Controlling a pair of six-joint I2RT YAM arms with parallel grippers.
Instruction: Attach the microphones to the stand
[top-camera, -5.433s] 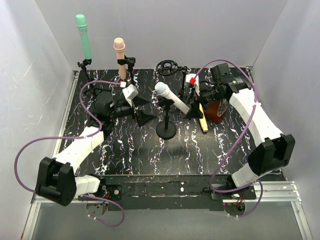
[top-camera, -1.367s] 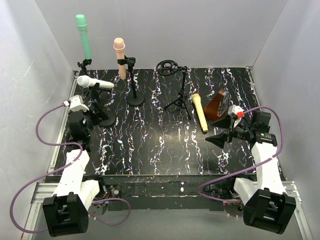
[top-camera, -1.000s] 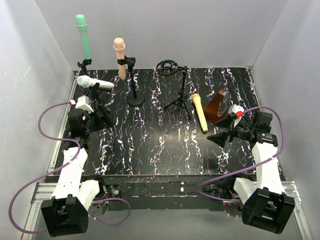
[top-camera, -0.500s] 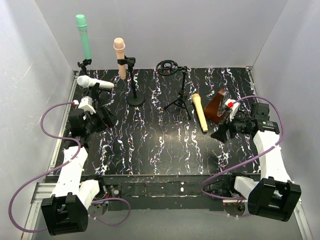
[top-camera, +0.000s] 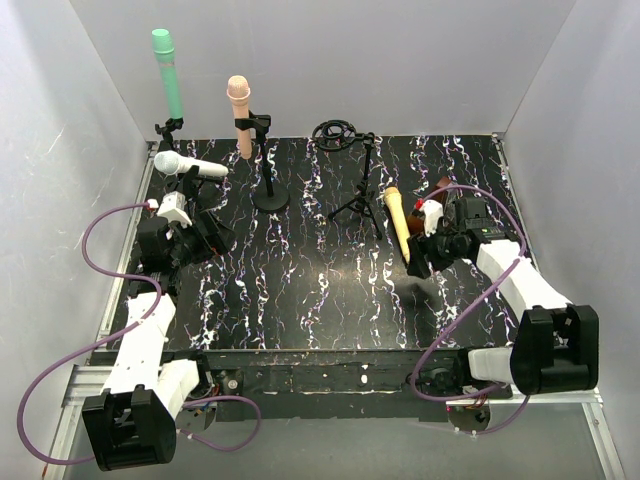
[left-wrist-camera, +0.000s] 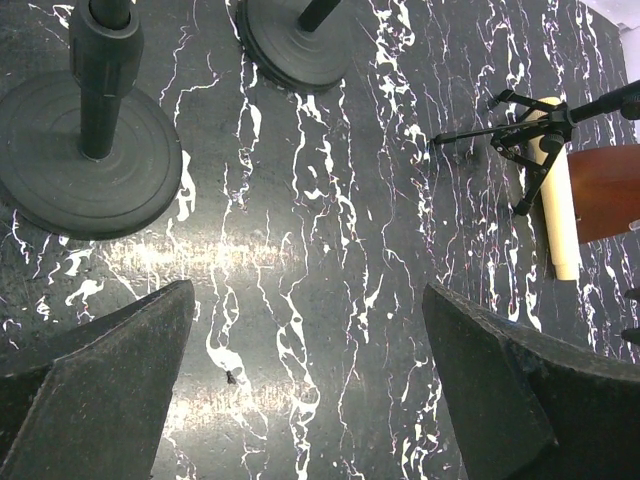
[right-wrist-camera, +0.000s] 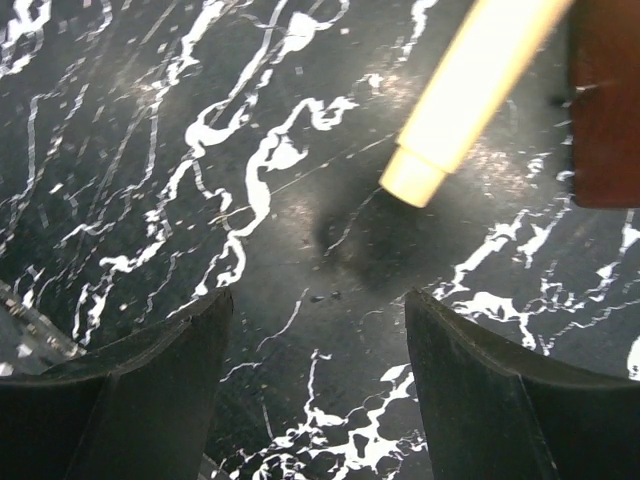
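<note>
Plainly, left jaws and right jaws stand wide apart — right ones near the yellow microphone.

Got the mint green microphone and peach-pink microphone held upright around 11 o'clock, white microphone tilted at 10. Spotted the yellow microphone flat on the counter at 3, right gripper just beside its near end at 4.
</note>
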